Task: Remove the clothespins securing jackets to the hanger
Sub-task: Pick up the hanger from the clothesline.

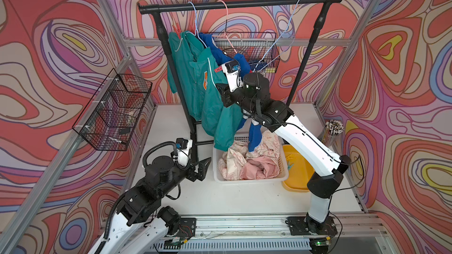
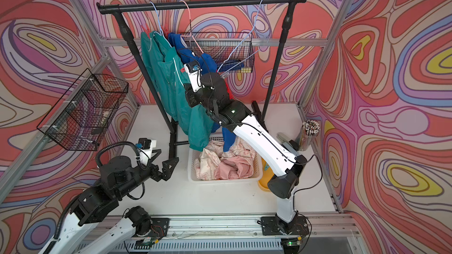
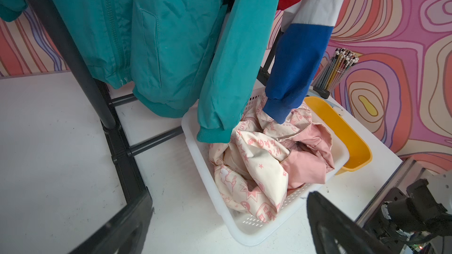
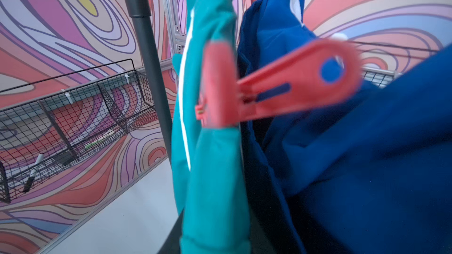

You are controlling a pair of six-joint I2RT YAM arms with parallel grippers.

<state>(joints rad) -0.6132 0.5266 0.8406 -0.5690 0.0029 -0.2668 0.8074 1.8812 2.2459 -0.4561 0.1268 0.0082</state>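
Coral clothespin [image 4: 269, 86] at ctr of right wrist view, clamped on teal jacket [image 4: 210, 167] shoulder edge, blue jacket [image 4: 342, 155] crowding it. Right pincer [image 1: 221, 92] just below it, mid-frame in a top view; can't tell if gripping. Left pincer [image 3: 228, 196] gapes wide, lower left, beside white basket [image 3: 256, 235], bare tabletop [image 1: 244, 199] around.

A robotics lab cell: aluminium framing [image 1: 141, 42], swirl-printed backdrop walls [image 1: 49, 45], left arm [image 1: 146, 186] and right arm [image 1: 305, 142] bolted to a rail [image 1: 244, 226] fronting a white desk [image 1: 244, 199].
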